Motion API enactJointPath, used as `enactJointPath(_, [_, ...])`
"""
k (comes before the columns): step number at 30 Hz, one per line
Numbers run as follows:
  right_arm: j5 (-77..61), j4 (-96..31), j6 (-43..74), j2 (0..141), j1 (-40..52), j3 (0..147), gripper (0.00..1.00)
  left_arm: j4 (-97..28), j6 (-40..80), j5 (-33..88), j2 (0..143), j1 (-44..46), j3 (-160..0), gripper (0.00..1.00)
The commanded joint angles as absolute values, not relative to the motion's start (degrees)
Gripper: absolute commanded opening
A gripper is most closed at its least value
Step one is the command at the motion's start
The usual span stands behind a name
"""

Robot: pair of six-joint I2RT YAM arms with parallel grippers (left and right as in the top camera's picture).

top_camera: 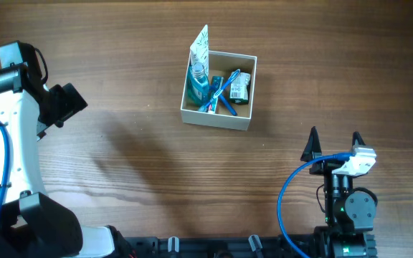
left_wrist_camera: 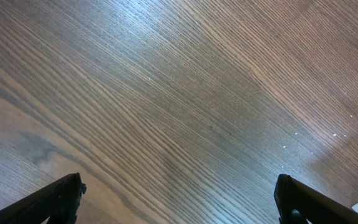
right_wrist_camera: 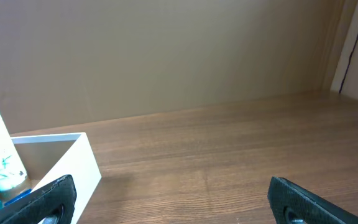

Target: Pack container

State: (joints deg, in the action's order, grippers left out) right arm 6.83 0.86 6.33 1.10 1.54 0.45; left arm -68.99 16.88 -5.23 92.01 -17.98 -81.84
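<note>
Overhead, the right arm (top_camera: 343,192) looks the nearer one, jaws open; the container (top_camera: 215,117) stands on the surface ahead of them and to their left, toiletries (top_camera: 217,87) inside. The left arm (top_camera: 9,136), jaws also open, stands farther off on the container's opposite side.

The overhead camera looks straight down on the wooden table (top_camera: 120,57) from well above, with the left arm (top_camera: 9,143) and right arm (top_camera: 346,204) entering at the bottom edge. The left wrist camera sits close over the table, tilted down onto bare wood grain, with the left fingertips (left_wrist_camera: 55,199) in its 2 lower corners. The right wrist camera rides low and faces almost level across the table toward a plain wall (right_wrist_camera: 166,56), with the right fingertips (right_wrist_camera: 316,199) in its lower corners. The container (top_camera: 216,119) and its white tube (top_camera: 201,43) appear in 2 views: whole from overhead, and as 1 far corner at the right wrist view's lower left.
</note>
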Motion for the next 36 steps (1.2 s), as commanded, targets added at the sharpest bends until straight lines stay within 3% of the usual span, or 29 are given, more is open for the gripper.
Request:
enactJointPath(1, [5.9, 1.0, 6.2, 0.8, 1.3, 0.3, 1.0, -69.5, 17.4, -5.0, 92.1, -18.3, -81.6, 1.0])
enactJointPath(14, [5.9, 1.0, 6.2, 0.8, 1.3, 0.3, 1.0, -58.2, 8.9, -1.7, 80.6, -17.1, -78.4, 1.0])
enactJointPath(19, [5.9, 1.0, 6.2, 0.8, 1.3, 0.3, 1.0, -43.1, 7.9, -0.5, 70.2, -15.8, -62.2, 1.0])
enactJointPath(27, [5.9, 1.0, 6.2, 0.8, 1.3, 0.3, 1.0, -12.5, 8.1, 12.8, 45.1, -15.5, -29.9, 1.0])
enactJointPath(36, [5.9, 1.0, 6.2, 0.8, 1.3, 0.3, 1.0, -9.5, 8.1, 17.5, 22.3, -11.8, -16.8, 0.99])
